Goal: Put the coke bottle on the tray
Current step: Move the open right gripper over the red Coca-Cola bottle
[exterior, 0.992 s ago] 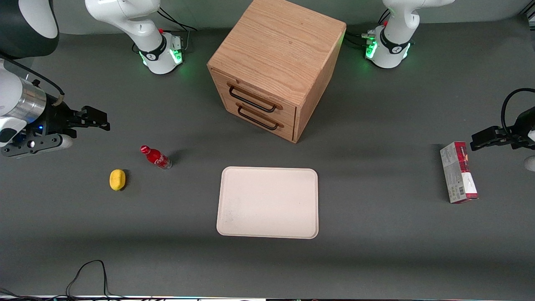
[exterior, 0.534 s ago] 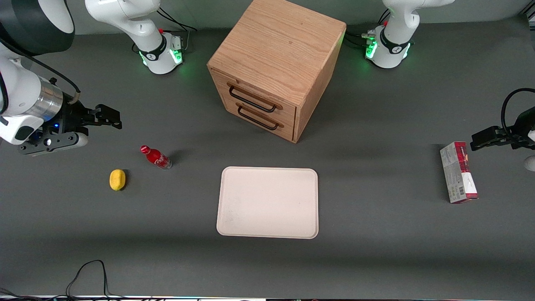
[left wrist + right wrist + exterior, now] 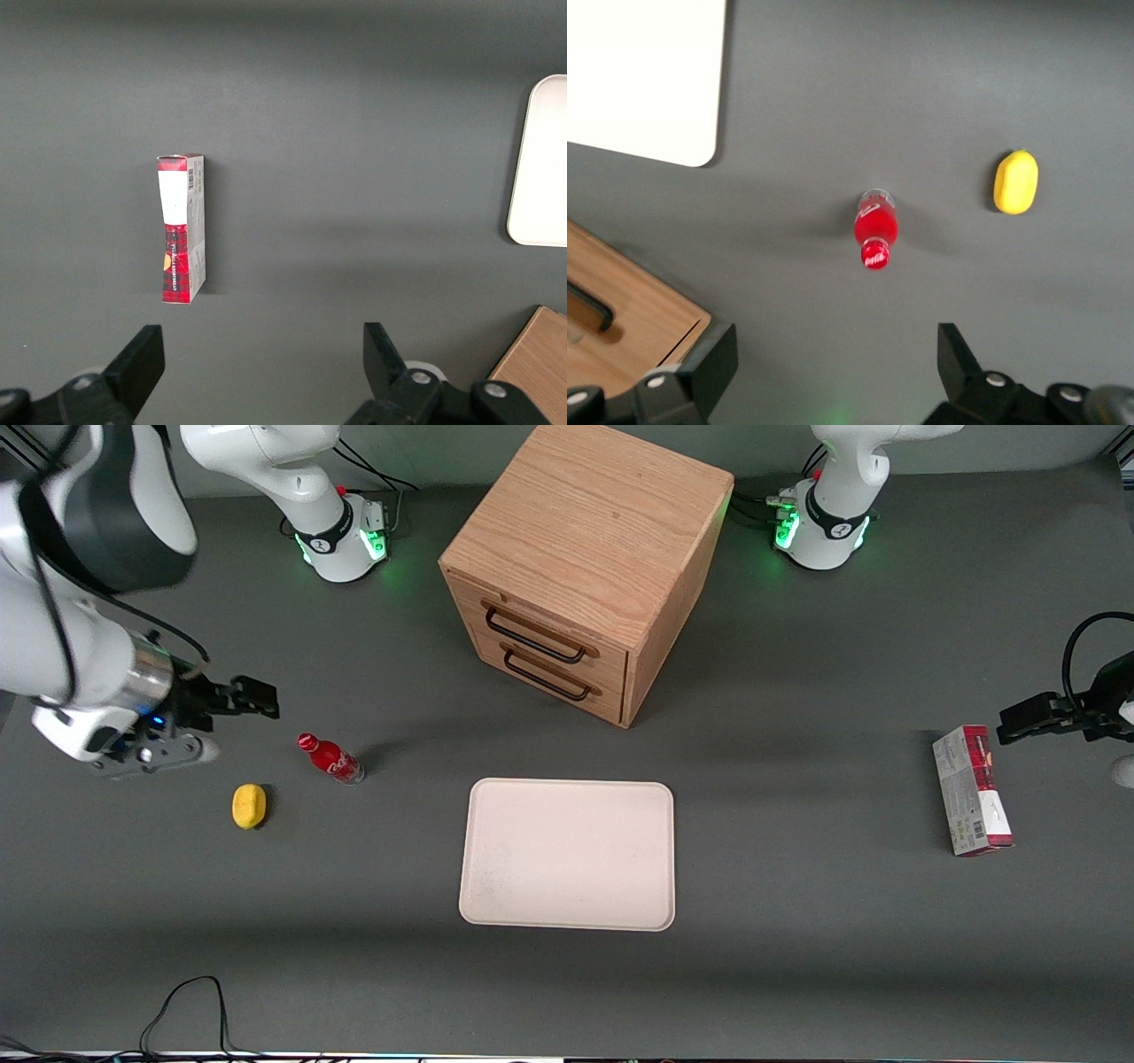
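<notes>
The scene is lit evenly from above, and the dark grey table (image 3: 797,957) is shown without glare. Short soft shadows are cast by the wooden cabinet (image 3: 585,558), the coke bottle (image 3: 330,757) and the lemon (image 3: 249,806); broad faint bands of shadow are also seen across the table. Green light is thrown on the table around the two arm bases (image 3: 341,545). In the front view the focus is sharp, but the working arm (image 3: 80,584) is slightly smeared by motion, and so is the gripper (image 3: 257,700) above the table near the bottle. In the right wrist view the tray (image 3: 642,75) is overexposed to plain white, and the picture is a little soft.
</notes>
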Motion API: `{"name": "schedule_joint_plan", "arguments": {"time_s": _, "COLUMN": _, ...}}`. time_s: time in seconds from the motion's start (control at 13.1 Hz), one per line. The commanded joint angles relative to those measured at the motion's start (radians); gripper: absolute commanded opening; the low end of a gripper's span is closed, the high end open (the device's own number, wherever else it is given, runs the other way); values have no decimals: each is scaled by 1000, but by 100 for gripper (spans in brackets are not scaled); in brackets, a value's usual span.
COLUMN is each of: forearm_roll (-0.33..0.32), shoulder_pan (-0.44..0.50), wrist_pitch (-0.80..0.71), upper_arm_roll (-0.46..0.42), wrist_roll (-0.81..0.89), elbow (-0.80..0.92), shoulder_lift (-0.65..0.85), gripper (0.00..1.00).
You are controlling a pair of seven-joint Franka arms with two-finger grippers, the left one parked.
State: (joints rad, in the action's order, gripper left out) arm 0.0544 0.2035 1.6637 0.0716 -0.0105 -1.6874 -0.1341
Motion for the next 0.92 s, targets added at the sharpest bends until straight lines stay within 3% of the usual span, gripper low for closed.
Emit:
{"name": "schedule_joint_plan", "arguments": {"time_s": 0.0, "forearm_roll": -14, "shoulder_pan": 4, "wrist_pitch": 176, "upper_arm_roll": 2, "wrist_roll": 7, "elbow": -208, "shoulder_lift": 57, "gripper": 100}}
{"name": "schedule_joint_plan", "arguments": {"time_s": 0.46, "forearm_roll": -14, "shoulder_pan": 5, "wrist_pitch": 523, "upper_arm_roll": 2, "wrist_roll": -14, "elbow": -498, "shoulder_lift": 56, "gripper": 100}}
{"name": "schedule_joint_plan", "arguments": {"time_s": 0.84, "forearm_roll": -14, "shoulder_pan": 5, "wrist_pitch": 558, "upper_arm_roll": 4, "wrist_roll": -16, "elbow": -551, "shoulder_lift": 56, "gripper": 100}}
